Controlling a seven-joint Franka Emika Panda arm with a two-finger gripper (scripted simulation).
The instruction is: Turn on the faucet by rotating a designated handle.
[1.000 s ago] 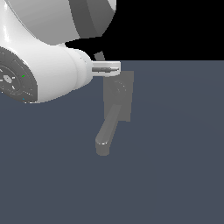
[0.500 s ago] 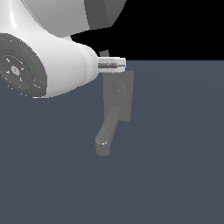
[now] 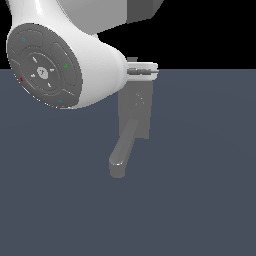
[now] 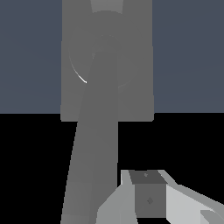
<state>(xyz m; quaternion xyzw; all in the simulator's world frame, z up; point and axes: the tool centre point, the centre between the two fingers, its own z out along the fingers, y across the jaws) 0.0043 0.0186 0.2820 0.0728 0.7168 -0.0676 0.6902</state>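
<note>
The big white arm point(image 3: 75, 65) fills the upper part of the exterior view, towards that view's left. Its fingers point(image 3: 145, 70) poke out just above the top edge of the grey faucet point(image 3: 135, 115). The faucet's flat back plate point(image 4: 135, 65) stands upright on the dark table point(image 3: 200, 175), and its thick handle point(image 3: 122, 150) reaches forward and down. From the wrist view, one finger point(image 4: 148, 194) sits close beside the handle. I cannot tell whether the fingers are open or closed.
</note>
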